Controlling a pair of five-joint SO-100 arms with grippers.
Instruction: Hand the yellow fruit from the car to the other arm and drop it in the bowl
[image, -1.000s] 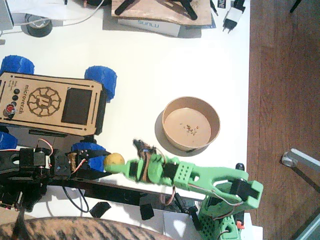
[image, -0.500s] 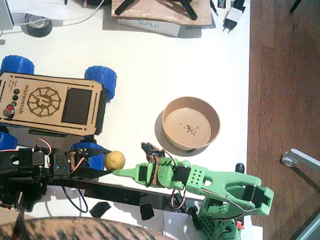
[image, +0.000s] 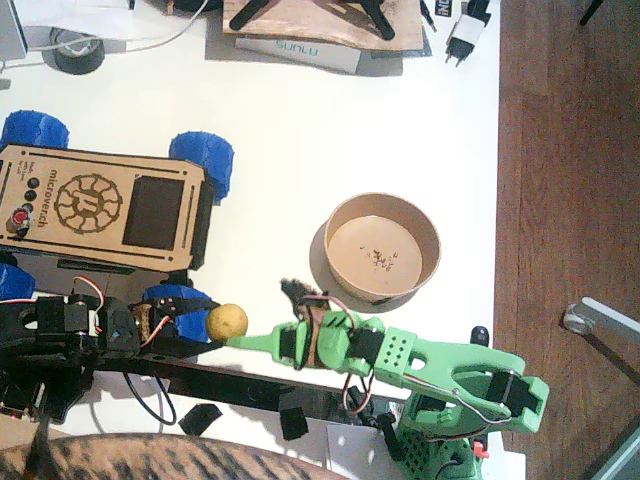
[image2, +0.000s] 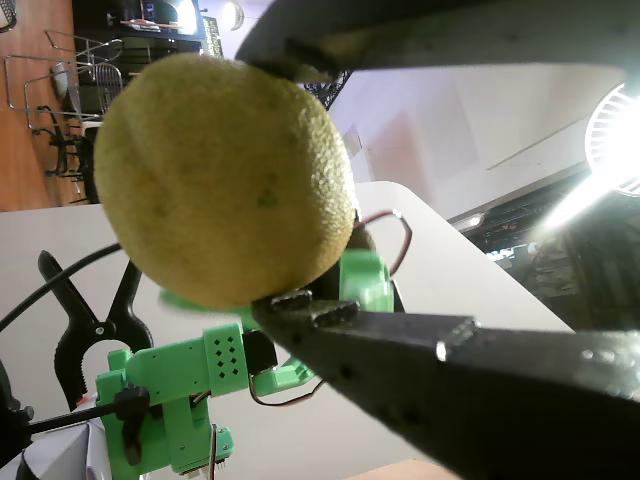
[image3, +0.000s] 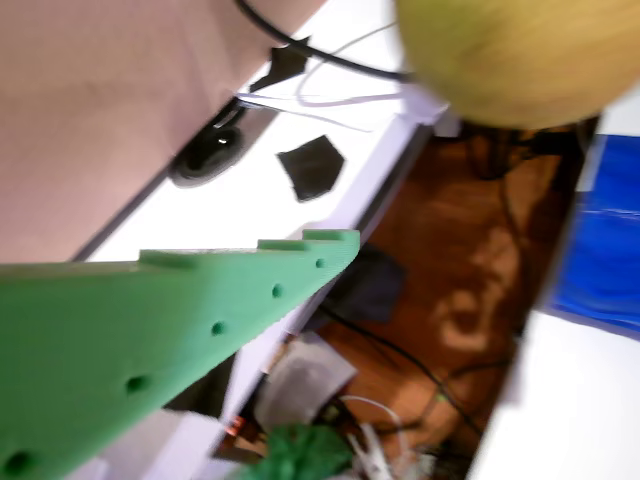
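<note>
1. The black left gripper (image: 205, 330) is clamped on the lemon (image: 227, 321); in a wrist view its two dark jaws press the fruit (image2: 225, 180) from above and below.
2. The green right gripper (image: 245, 341) points at the lemon, its tip touching or just beside the fruit's lower edge.
3. In a wrist view one green finger (image3: 150, 310) shows, with the lemon (image3: 520, 55) above its tip; how wide these jaws stand, I cannot tell.
4. The car (image: 100, 208) sits behind the black jaws.
5. The bowl (image: 383, 247) lies beyond the green arm (image: 430, 365), well apart from both jaws, on the table (image: 300, 130).
</note>
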